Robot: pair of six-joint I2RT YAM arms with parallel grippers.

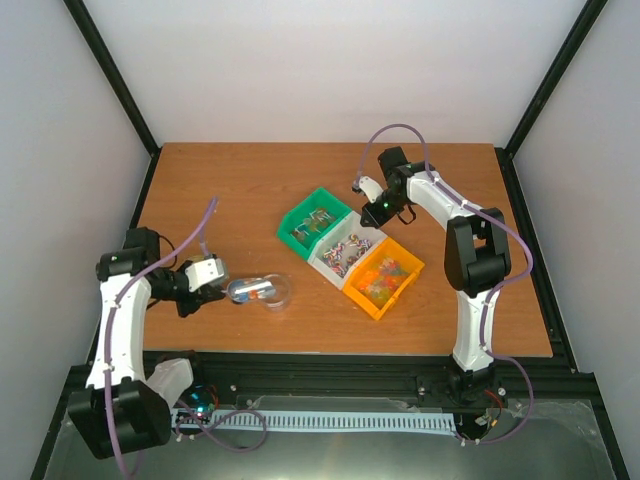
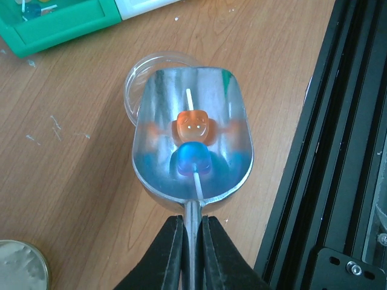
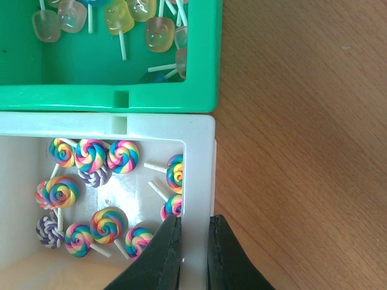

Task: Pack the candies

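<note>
A: What is shown at left?

B: The left gripper (image 2: pixel 192 254) is seen clamped on the handle of a metal scoop (image 2: pixel 192 142), in which two candies (image 2: pixel 193 142) are carried above a clear jar (image 2: pixel 145 75).

A: And rightward?

B: More candies are held in the green bin (image 3: pixel 151 96), white bin (image 3: pixel 199 130) and orange bin (image 1: pixel 385 275). The right gripper (image 3: pixel 192 241) appears closed astride the white bin's wall, though contact is unclear.

The left black two-finger gripper (image 2: pixel 192 254) reaches sideways, jaws clamped on a metal scoop handle (image 2: pixel 193 223), while the right black two-finger gripper (image 3: pixel 191 254) points down, jaws nearly closed.
</note>
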